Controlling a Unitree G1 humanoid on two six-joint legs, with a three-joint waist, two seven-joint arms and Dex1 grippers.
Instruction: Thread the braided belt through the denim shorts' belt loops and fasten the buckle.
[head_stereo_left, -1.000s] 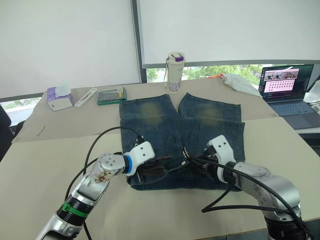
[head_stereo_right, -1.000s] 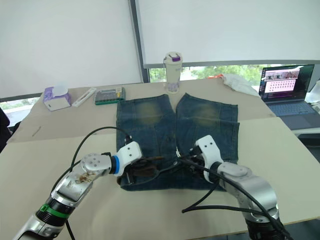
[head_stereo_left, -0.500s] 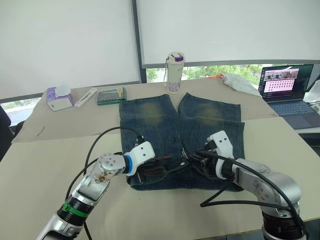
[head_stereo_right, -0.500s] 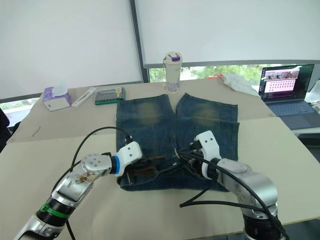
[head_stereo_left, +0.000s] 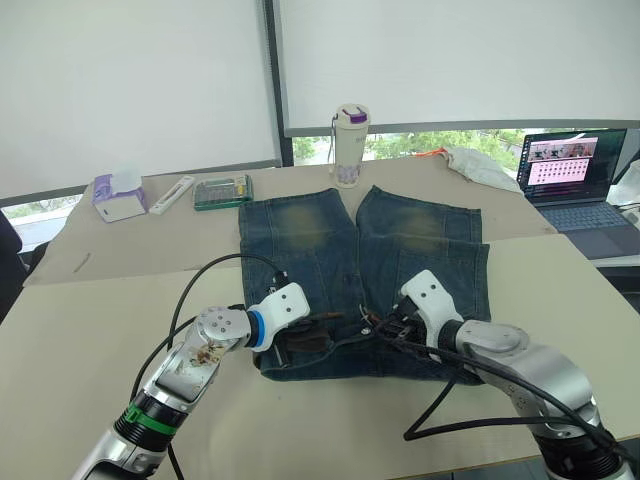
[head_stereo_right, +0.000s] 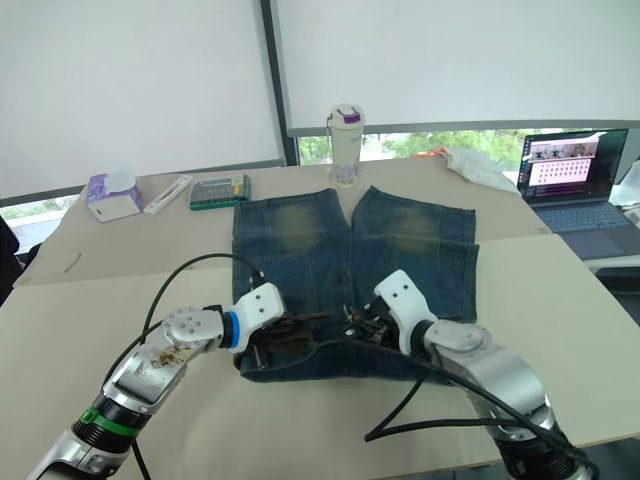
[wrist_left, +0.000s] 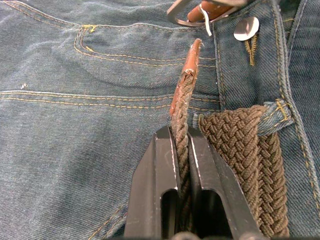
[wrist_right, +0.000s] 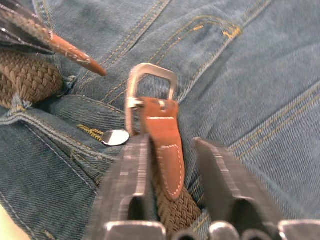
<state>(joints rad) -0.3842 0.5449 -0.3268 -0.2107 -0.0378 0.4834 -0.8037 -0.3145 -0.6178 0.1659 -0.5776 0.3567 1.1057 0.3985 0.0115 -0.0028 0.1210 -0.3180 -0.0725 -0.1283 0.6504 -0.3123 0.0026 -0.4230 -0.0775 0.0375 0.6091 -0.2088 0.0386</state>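
the braided belt (wrist_left: 235, 150) runs along the waistband of the denim shorts (head_stereo_left: 330, 250), which lie flat on the table (head_stereo_left: 90, 330) with the legs pointing away from the robot. one of the belt loops (wrist_left: 277, 112) crosses over the brown weave near the fly button (wrist_left: 246, 28). the belt's tapered free end, tipped in brown leather, sticks out over the denim, clamped edge-on between the black fingers of the left gripper (wrist_left: 181, 150). just past that tip sits the buckle (wrist_right: 148, 90), a silver frame on a leather tab, lying on the denim beside the button and not yet joined to the tip. the right gripper (wrist_right: 172, 160) has its fingers spread on either side of the leather tab behind the buckle, not visibly pinching it. farther off on the table stand a tumbler (head_stereo_left: 350, 146), a tissue box (head_stereo_left: 118, 196), a green case (head_stereo_left: 223, 191) and a laptop (head_stereo_left: 575, 175).
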